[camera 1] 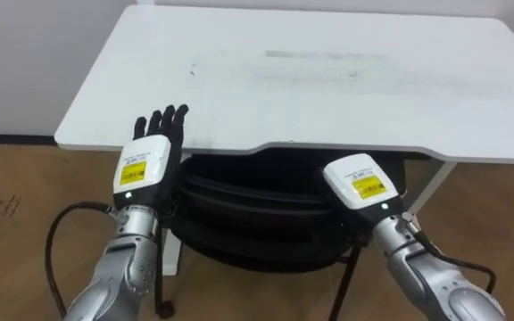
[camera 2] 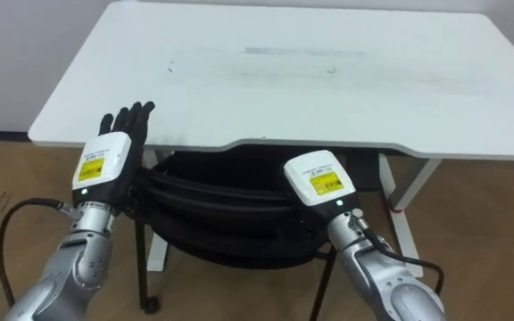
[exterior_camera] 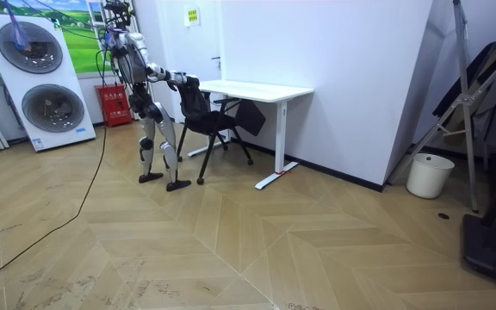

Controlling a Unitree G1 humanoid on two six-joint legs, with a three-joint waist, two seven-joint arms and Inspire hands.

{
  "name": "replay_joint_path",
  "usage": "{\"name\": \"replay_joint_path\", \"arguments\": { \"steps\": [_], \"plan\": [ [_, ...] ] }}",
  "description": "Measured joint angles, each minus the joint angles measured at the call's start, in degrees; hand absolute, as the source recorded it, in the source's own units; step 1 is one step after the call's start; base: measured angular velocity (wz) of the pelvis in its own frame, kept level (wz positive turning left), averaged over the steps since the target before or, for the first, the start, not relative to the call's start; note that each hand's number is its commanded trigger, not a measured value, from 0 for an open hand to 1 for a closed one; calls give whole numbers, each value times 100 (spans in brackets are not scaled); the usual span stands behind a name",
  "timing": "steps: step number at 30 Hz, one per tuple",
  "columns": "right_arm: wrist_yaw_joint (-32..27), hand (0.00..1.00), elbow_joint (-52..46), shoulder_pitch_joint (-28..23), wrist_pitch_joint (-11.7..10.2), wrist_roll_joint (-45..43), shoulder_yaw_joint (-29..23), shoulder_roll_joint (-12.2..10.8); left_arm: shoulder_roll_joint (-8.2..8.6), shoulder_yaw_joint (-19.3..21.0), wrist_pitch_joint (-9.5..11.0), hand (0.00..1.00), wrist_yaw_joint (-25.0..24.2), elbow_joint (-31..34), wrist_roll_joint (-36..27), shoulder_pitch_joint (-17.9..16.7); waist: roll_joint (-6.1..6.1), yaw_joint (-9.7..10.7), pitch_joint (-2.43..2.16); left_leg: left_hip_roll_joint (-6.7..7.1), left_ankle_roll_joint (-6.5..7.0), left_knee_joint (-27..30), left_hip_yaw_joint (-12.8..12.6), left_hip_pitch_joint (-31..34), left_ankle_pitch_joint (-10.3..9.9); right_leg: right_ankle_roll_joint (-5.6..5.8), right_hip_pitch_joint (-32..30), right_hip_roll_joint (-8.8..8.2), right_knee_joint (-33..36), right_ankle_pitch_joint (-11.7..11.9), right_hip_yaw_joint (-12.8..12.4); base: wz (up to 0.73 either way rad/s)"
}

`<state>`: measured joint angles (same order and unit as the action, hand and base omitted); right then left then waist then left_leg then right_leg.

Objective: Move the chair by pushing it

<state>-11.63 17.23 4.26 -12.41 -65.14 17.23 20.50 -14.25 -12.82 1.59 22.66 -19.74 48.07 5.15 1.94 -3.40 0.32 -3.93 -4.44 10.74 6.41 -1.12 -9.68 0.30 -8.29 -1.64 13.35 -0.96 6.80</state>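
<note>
Black chair sits tucked partway under the white counter, its curved back just below the counter's near edge. The left hand is held flat at the chair back's left end, fingers straight and pointing up over the counter's rim, gripping nothing. The right hand lies against the back's right end (its fingers are hidden, so I cannot tell how they are set). In the room view the robot stands upright behind the chair, both arms stretched forward.
</note>
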Motion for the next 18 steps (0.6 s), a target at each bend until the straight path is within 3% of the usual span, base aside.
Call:
{"name": "replay_joint_path", "arguments": {
  "steps": [3, 6, 11, 14, 18],
  "plan": [
    [-1, 0, -45, -102, -191, -10, -196, 42, -37, 409, 139, 0, 3, 178, 40, -23, -13, -16, -1, 13, 14, -2, 5, 1, 18, -89, 12, -12, -34, 74, -18, 0],
    [-1, 0, -310, -260, -403, -9, -411, 270, -96, 990, 201, 0, 23, 498, -43, -137, -41, 23, 1, 73, 60, -36, 5, 3, 47, 19, 23, -64, -92, 68, -23, 0],
    [-15, 0, -560, -662, -746, -8, -869, 335, -64, 1514, 725, 0, 50, 575, -129, -338, -67, 37, 4, 96, 106, -90, -16, -64, 34, 80, 157, -65, -289, 114, -44, 0],
    [-15, 0, -593, -740, -952, -8, -1026, 368, -24, 2164, 1032, 0, 624, 830, -304, -324, -91, 136, 3, 95, 113, -131, -54, -140, 37, 74, 189, -64, -289, 107, -68, -2],
    [-28, 0, -610, -1002, -1288, -9, -1433, 379, -2, 3021, 1357, 0, 1514, 1121, -784, -179, -187, 246, -2, 88, 146, -230, -340, -382, 28, 94, 380, -89, -265, 15, -131, -1]
  ]
}}
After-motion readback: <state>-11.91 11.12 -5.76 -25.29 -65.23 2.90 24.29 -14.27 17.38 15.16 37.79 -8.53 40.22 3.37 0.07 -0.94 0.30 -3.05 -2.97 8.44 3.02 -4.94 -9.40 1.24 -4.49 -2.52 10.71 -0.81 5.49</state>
